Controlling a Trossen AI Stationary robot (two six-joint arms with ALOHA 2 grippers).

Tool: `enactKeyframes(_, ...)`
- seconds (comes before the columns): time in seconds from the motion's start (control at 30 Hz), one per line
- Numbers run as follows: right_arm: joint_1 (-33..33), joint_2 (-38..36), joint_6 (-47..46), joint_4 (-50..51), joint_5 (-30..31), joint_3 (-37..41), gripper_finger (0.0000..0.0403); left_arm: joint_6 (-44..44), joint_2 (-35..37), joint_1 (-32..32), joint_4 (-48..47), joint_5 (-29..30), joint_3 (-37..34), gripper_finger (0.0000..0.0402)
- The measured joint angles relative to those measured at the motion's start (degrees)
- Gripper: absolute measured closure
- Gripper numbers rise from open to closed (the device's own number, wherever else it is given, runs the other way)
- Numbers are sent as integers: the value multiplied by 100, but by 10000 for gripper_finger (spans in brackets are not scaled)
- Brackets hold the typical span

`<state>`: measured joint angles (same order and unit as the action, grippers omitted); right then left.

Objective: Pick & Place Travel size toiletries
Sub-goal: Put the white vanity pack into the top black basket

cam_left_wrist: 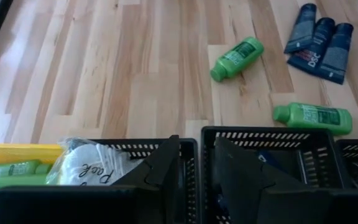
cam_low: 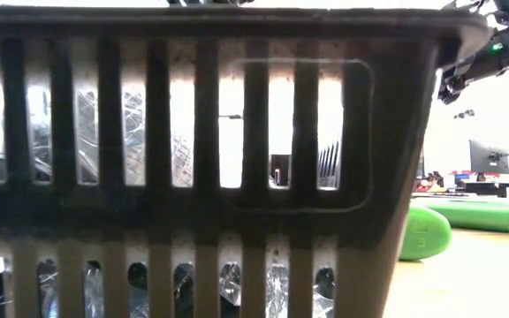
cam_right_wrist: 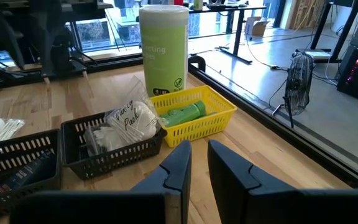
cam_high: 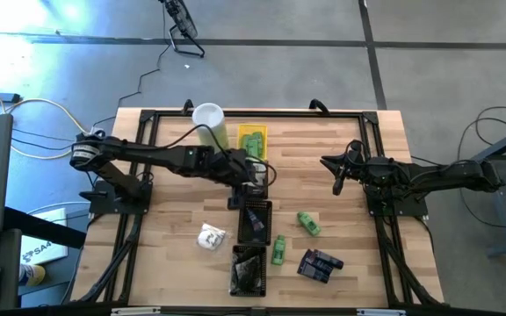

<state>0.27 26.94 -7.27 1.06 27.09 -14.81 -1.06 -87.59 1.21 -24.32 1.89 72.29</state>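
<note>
My left gripper (cam_high: pixel 255 180) (cam_left_wrist: pixel 197 163) is open above the black trays near the table's middle, touching nothing. Beside its finger a white crinkly pack (cam_left_wrist: pixel 87 165) lies in a black tray (cam_left_wrist: pixel 135 145). Two green bottles (cam_left_wrist: pixel 236 57) (cam_left_wrist: pixel 314 117) lie on their sides on the wood, and dark blue packets (cam_left_wrist: pixel 319 40) lie flat beyond them. Another white crinkly piece (cam_high: pixel 211 237) lies on the table toward the near left. A yellow tray (cam_high: pixel 251 140) holds green bottles. My right gripper (cam_high: pixel 336 174) (cam_right_wrist: pixel 199 158) waits nearly closed at the table's right, empty.
A tall pale-green canister with a white lid (cam_high: pixel 209 118) stands at the far edge beside the yellow tray. Two more black trays (cam_high: pixel 255 219) (cam_high: pixel 249 270) sit in a row toward the near edge. In the low view a black tray wall (cam_low: pixel 193 221) fills most of the picture.
</note>
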Motion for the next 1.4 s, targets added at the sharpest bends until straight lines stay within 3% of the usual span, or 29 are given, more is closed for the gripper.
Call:
enactKeyframes(0.3,-1,0,-48,8,-46,0,357,181,0,161,10,-6,0,302)
enactKeyframes(0.8,-2,2,-24,-75,-46,0,357,1193,-2,473,-181,3,-2,302)
enactKeyframes(1.4,0,0,-2,-79,-46,0,357,1354,-1,823,-157,1,-2,302)
